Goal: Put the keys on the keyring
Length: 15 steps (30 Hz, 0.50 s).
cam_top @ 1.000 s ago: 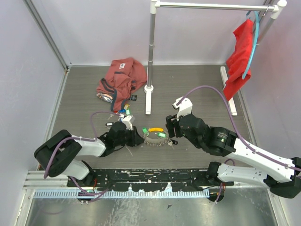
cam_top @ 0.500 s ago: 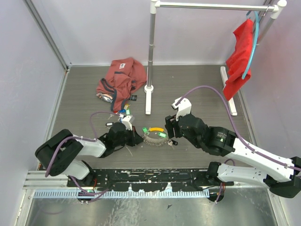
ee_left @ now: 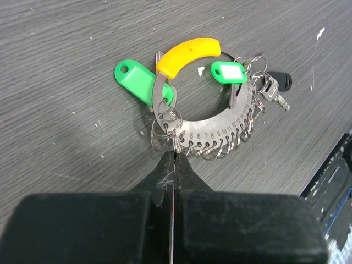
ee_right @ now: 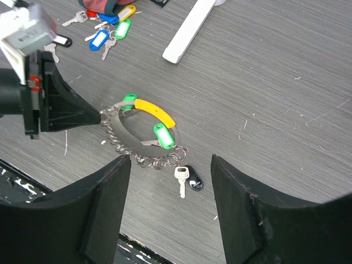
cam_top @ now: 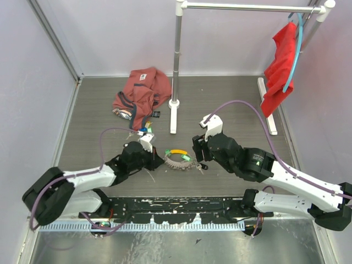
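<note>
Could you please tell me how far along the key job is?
Done: two green-tagged keys and a black-tagged one seem strung on the keyring. In hand: the left end effector is shut on its rim; the right end effector hovers open above. Left: loose keys near the red cloth.

One keyring, one clothes rack, two red garments.

Keyring held tilted, partly off the table!
Yellow tag arched on top, green-tagged key strung on; loose keys bunched well apart.
</note>
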### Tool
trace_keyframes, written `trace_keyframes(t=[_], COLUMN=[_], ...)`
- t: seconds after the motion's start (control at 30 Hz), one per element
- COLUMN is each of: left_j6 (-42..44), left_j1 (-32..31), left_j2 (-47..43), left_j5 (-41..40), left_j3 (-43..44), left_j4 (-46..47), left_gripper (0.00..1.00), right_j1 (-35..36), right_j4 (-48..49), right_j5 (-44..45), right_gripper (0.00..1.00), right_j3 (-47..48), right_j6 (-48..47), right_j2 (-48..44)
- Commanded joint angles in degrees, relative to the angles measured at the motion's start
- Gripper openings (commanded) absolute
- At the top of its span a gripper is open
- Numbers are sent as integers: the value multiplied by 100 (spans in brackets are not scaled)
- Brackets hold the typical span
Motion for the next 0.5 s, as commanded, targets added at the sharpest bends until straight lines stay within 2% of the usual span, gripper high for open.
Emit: trace_keyframes(t=[0.0,0.23,0.47], left_j6=[936,2025,3146], left_j1=[-66,-313,-1065], left_j2=[-740,-1307,-1211], left_j5=[-91,-92,-326], left_j3=[631,1917,3239], left_j4=[-1353,-3366,-4843], left_gripper=[0,0,0], right_j1=[13,15,17], right_j4=[229,304,725], right_j5=[202,243,-642], right_gripper=[65,65,63], right_j3=[11,23,-102], right_j6=[-24,-165,-760], right_j2=[-77,-288,-886])
